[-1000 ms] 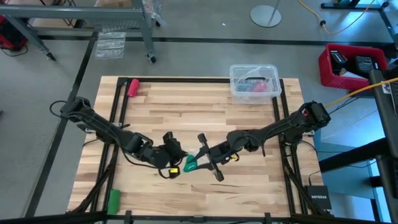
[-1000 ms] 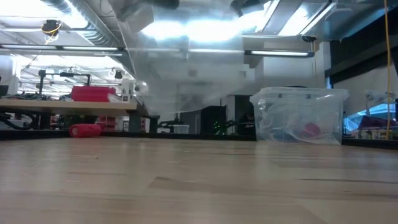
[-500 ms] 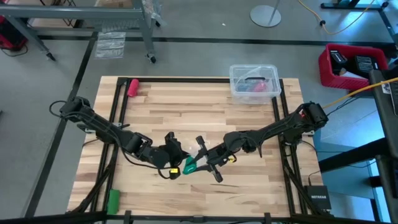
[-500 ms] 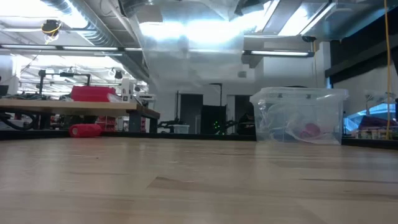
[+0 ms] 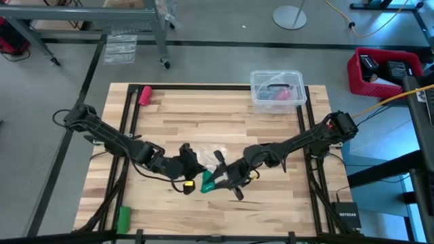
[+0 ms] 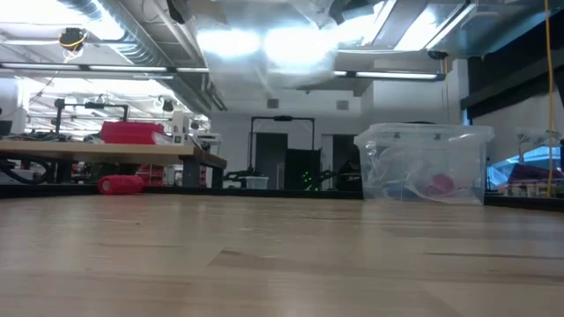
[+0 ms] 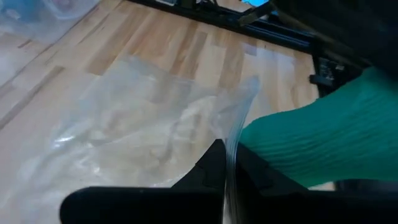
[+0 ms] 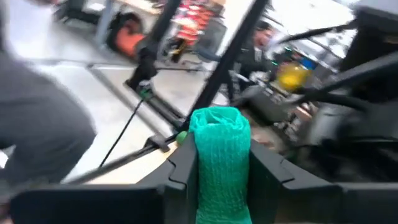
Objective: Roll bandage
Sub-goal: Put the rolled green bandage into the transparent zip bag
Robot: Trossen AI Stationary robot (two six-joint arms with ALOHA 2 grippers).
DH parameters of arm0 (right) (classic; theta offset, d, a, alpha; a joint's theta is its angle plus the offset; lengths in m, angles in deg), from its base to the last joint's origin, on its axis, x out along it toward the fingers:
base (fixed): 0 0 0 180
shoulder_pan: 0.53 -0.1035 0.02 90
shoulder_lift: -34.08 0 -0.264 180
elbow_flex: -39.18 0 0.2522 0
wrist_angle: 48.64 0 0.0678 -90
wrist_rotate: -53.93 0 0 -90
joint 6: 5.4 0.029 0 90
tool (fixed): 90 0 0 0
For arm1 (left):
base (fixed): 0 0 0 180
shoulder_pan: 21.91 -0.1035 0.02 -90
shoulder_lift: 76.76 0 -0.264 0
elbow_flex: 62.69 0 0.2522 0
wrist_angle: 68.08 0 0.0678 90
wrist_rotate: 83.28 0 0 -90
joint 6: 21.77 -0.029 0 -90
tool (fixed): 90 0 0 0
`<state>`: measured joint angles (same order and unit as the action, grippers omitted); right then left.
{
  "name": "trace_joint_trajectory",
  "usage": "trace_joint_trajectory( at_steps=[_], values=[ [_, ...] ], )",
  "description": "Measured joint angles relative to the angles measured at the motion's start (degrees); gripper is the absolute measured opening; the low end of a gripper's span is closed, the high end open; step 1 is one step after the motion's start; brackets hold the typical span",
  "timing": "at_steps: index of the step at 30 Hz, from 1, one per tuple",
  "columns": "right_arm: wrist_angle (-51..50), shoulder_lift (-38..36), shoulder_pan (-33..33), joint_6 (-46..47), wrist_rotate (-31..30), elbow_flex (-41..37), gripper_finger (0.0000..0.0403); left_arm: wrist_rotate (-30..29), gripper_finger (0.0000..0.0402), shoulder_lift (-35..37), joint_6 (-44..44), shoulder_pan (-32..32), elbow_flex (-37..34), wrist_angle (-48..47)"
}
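Right wrist view shows the teal-green ribbed cloth bandage (image 8: pixel 219 163), a compact cylinder, standing clamped between the right gripper (image 8: pixel 219 180) and its two dark fingers. From above, the bandage (image 5: pixel 209 181) sits mid-table, well away from the clear plastic lidded box (image 5: pixel 277 89). The left gripper (image 5: pixel 192 167), closed, pinches a thin crinkled clear plastic film (image 7: pixel 149 112) just beside the bandage; the left wrist view shows the film plainly.
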<state>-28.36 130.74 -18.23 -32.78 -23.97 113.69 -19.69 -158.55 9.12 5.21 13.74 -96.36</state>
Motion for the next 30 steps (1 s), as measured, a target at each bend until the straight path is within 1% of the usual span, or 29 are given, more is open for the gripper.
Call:
trace_joint_trajectory(
  at_steps=[2,4,7,12,15,18,20,25,30],
  values=[
    [-1.36,-0.06,0.01,-4.83,2.28,0.0,0.0096,0.84,0.0003,0.92,0.43,0.01,0.0,-0.06],
    [-1.8,-0.17,0.01,-8.61,2.87,-0.02,0.0096,2.27,0.0003,1.9,0.68,-0.2,0.0,0.04],
    [-1.31,-0.39,-0.01,-11.74,3.54,-0.02,0.0096,5.18,0.0003,2.66,1.42,-0.69,0.01,0.42],
    [-3.71,-0.34,-0.62,-16.55,3.43,2.09,0.0096,6.39,0.0003,2.72,1.51,-1.23,0.03,0.33],
    [-6.83,-0.34,-1.64,-21.29,0.46,4.0,0.0096,7.77,0.0003,2.86,1.93,-1.97,0.17,0.68],
    [-14.81,-0.34,-1.89,-24.55,-2.61,6.31,0.0091,9.46,0.0003,3.45,2.79,-2.91,0.08,-0.13],
    [-18.93,-0.34,-1.8,-25.27,-3.9,7.51,0.0086,9.36,0.0003,4.18,3.2,-3.12,-0.01,-0.85],
    [-22.23,-0.36,-1.74,-23.23,-8.82,7.78,0.0081,9.9,0.0003,5.54,2.31,-2.85,0.0,-0.07],
    [-25.2,-0.39,-1.74,-19.57,-9.12,7.76,0.0081,9.17,0.0003,5.54,1.41,-3.0,0.0,0.02]
  ],
)
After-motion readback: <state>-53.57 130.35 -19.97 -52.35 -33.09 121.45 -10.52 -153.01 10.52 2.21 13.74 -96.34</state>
